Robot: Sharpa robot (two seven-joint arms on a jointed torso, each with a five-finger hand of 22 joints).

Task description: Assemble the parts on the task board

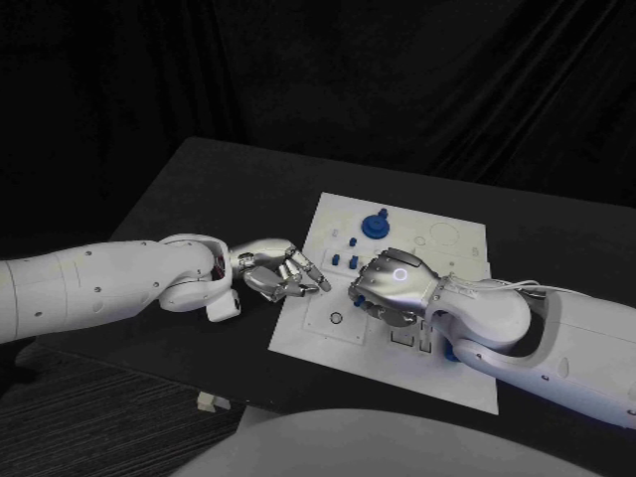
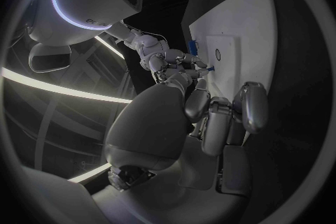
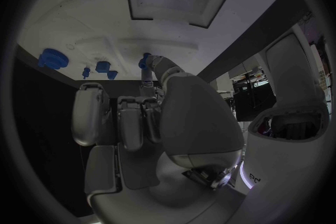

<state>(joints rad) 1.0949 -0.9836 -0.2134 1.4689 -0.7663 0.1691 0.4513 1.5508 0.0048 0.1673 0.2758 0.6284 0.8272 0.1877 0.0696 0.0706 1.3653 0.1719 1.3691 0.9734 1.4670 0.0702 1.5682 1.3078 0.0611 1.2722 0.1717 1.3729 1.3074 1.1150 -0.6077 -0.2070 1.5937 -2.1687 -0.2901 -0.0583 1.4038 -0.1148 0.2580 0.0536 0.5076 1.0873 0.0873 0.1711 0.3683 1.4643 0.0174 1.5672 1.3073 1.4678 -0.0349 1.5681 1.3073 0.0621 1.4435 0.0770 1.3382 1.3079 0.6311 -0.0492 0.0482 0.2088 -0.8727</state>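
Silver fingers of the left hand (image 1: 276,270) are held curled and empty at the left edge of the board (image 1: 459,235). Blue parts (image 1: 377,223) are seen standing on the board's far middle. Farther right, the right hand (image 1: 393,285) is lowered over the board, and a small blue part (image 3: 144,61) is pinched at its fingertips (image 3: 158,60).
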